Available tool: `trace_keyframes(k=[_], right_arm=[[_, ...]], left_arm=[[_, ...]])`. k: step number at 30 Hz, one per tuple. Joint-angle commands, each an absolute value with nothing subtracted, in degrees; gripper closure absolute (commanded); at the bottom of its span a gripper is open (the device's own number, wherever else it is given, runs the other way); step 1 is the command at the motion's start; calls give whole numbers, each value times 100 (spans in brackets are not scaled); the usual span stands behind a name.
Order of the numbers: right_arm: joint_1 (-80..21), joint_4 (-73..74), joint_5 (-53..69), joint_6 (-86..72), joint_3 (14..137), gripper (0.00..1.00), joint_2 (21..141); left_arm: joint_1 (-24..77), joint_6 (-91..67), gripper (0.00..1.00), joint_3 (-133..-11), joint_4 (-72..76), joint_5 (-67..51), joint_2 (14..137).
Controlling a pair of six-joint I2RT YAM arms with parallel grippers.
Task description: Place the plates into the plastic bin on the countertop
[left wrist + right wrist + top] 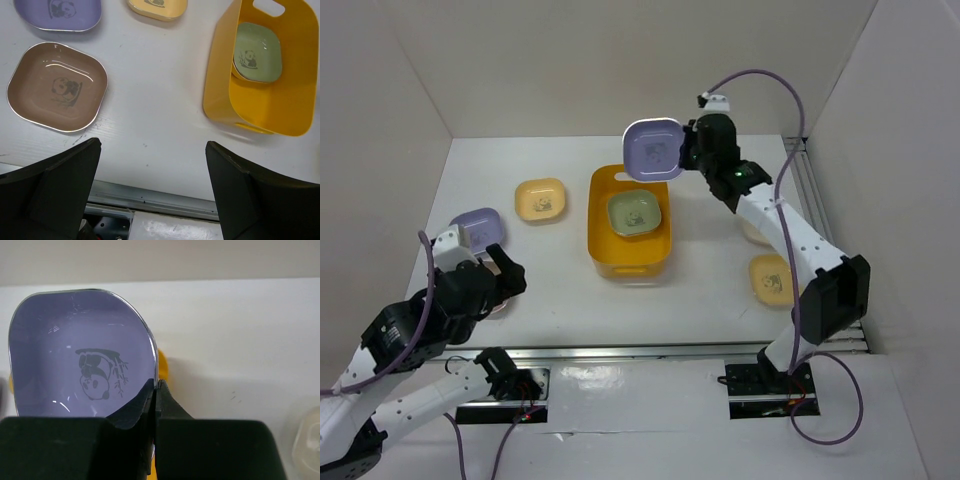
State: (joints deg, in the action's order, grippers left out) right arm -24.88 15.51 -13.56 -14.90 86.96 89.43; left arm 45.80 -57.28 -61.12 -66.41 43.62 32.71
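My right gripper (682, 152) (156, 385) is shut on the rim of a purple plate (653, 148) (80, 365), held tilted in the air over the far edge of the orange-yellow plastic bin (596, 230) (220, 85). A green plate (635, 213) (256, 52) lies inside the bin. On the white countertop (560, 270) to the left lie a yellow plate (541, 200) (157, 7), a second purple plate (478, 228) (57, 12) and a brownish-pink plate (57, 87). My left gripper (505, 278) (152, 145) hangs open and empty near that pink plate.
Another yellow plate (772, 278) lies right of the bin, and a pale plate (755, 232) shows partly under the right arm. A metal rail (650, 352) (150, 197) runs along the near edge. White walls close in the left, back and right sides.
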Motion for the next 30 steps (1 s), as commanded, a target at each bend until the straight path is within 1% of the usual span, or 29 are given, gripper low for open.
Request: trace_keyframes(k=[1,4,8,15,20,22,23,24,26,27,28,30], right_arm=[[-2873,1626,-1502,-1459,8833,100,9316],[-3067,1626,-1451,-1459,9104,100,9807],[-3067,1749,-1214,-1345,9333,100,10571],[-3173,1863,-1274,-1213,9510,100,10960],[-3173,2257,-1301,-993,9992,100,11416],[-3225,2259,-1371,-932,10133,94,11470],[-3226,2259,-1371,-932,10134,84,11470],[-3226,2259,-1371,-932,10073,77,11470],[-3286,2259,-1371,-932,10072,71,11418],[-3287,2259,-1432,-932,10124,66,11417],[-3339,2259,-1433,-879,10125,53,11417],[-3340,2259,-1354,-879,10125,53,11303]], left_arm=[[4597,-5766,1,-6038,-6495,4518,3270],[4597,-5766,1,-6038,-6495,4518,3383],[4597,-5766,1,-6038,-6495,4465,3437],[4597,-5766,1,-6038,-6495,4465,3551],[4597,-5713,1,-5985,-6495,4465,3551],[4597,-5713,1,-5985,-6495,4465,3551],[4597,-5713,1,-5985,-6495,4465,3551],[4597,-5713,1,-5985,-6495,4465,3551],[4597,-5713,1,-5985,-6495,4465,3499],[4597,-5713,1,-5985,-6495,4465,3498],[4597,-5713,1,-5985,-6495,4465,3498],[4597,-5713,1,-5985,-6495,4465,3550]])
